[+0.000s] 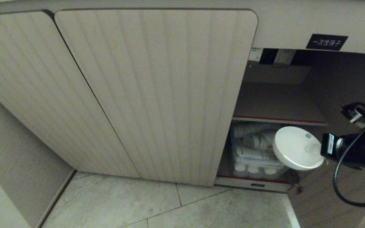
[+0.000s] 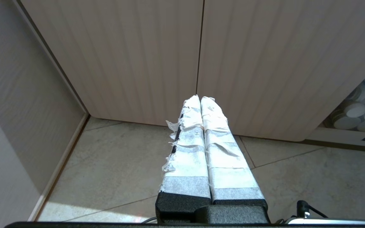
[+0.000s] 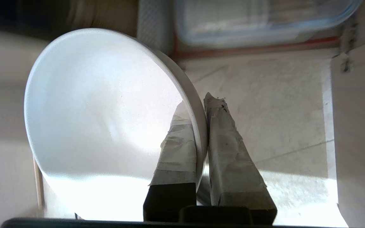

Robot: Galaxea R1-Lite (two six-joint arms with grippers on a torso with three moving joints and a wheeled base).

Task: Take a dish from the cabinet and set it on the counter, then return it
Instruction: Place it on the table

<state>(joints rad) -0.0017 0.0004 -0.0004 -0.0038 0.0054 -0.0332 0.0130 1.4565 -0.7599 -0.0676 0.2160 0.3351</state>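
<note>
- The dish [image 1: 296,148] is white and round, and hangs in the air in front of the open right bay of the cabinet [image 1: 157,91], tilted, with its pale inside facing the head camera.
- The right tool [image 3: 201,126] is clamped on the dish's rim: one taped finger [image 3: 177,145] lies inside the bowl, the other against the outside wall.
- The right arm [image 1: 360,142] reaches in from the right edge of the head view, black, with a looping cable below it.
- Behind the dish, on the cabinet's lower level, stand small white cups [image 1: 252,171] and stacked white ware, some in a clear bin [image 3: 265,22].
- Above them runs a red-edged shelf [image 1: 277,118], with nothing visible on it.
- A black label [image 1: 326,42] with white characters sits on the panel over the opening.
- Two ribbed doors [image 1: 21,82] to the left are closed.
- The floor [image 1: 169,205] below is pale tile.
- The left tool [image 2: 200,104] has its taped fingers pressed together, holding nothing, and points at the closed doors [image 2: 201,57] above the floor [image 2: 122,164].
</note>
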